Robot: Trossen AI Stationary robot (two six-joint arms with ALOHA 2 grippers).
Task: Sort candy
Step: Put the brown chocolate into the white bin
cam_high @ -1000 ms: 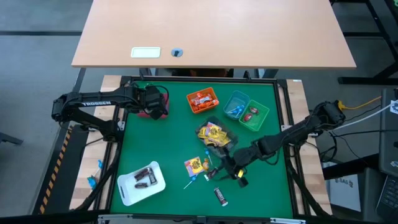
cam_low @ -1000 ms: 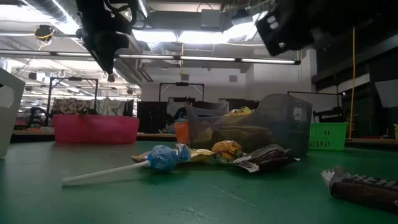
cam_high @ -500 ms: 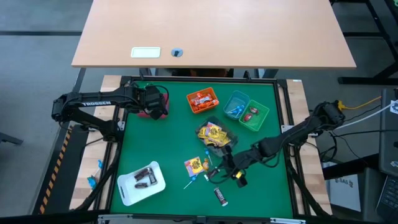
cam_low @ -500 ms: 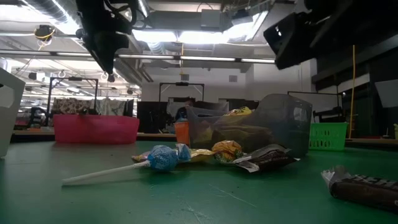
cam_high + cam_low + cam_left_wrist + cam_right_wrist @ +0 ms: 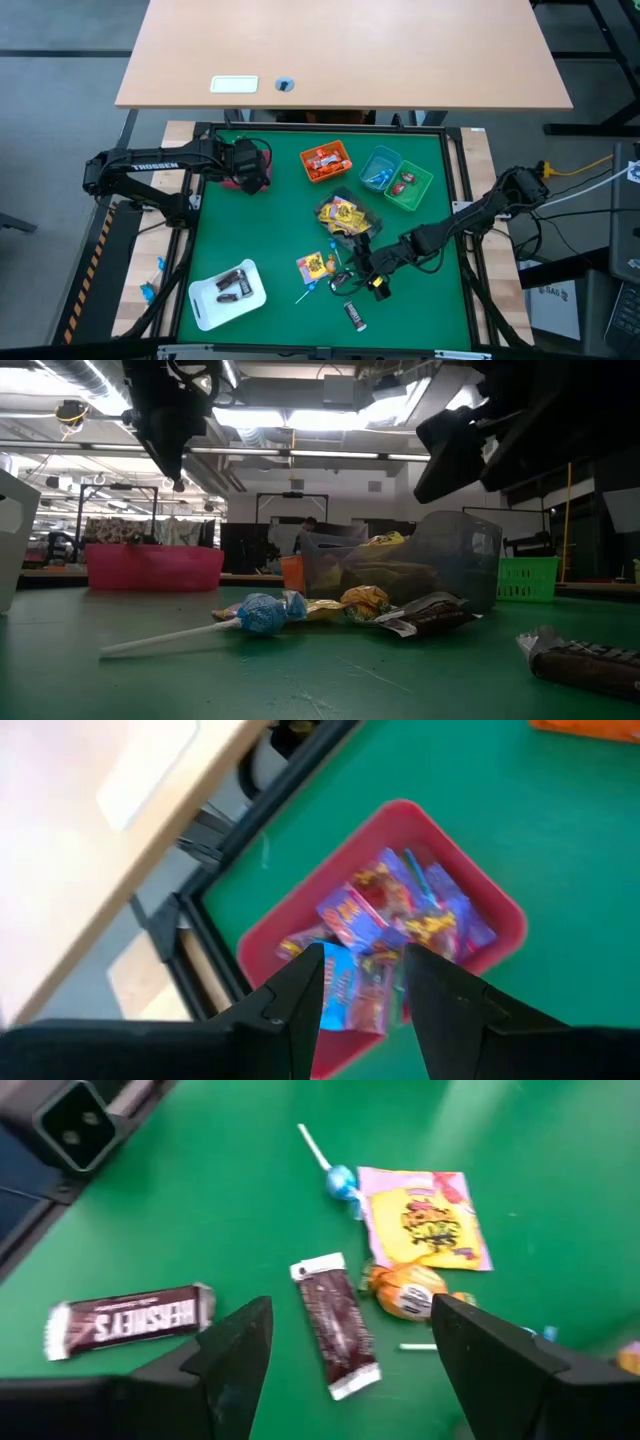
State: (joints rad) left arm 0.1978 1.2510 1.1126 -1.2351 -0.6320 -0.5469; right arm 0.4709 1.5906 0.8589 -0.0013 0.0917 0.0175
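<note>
Loose candy lies on the green mat: a small dark brown bar [image 5: 335,1325], a Hershey's bar [image 5: 125,1320], an orange sweet [image 5: 405,1290], a yellow packet [image 5: 425,1215] and a blue lollipop [image 5: 340,1180]. My right gripper [image 5: 350,1320] hovers open above the small brown bar, its fingers wide apart and touching nothing; it shows in the high view as well [image 5: 365,272]. My left gripper [image 5: 365,990] stands open above the pink bin [image 5: 480,910], which holds purple and blue packets. No sweet hangs from it in the low view [image 5: 175,470].
Sorted bins stand at the back: orange [image 5: 325,160], blue [image 5: 380,168] and green [image 5: 410,187]. A clear bin [image 5: 345,215] with yellow packets sits mid-table, close to the right gripper. A white tray [image 5: 228,292] with dark bars lies at the near left.
My right gripper has opened wider and has tipped down and swung a little toward the loose candy on the table's left. The candy has stayed where it was.
</note>
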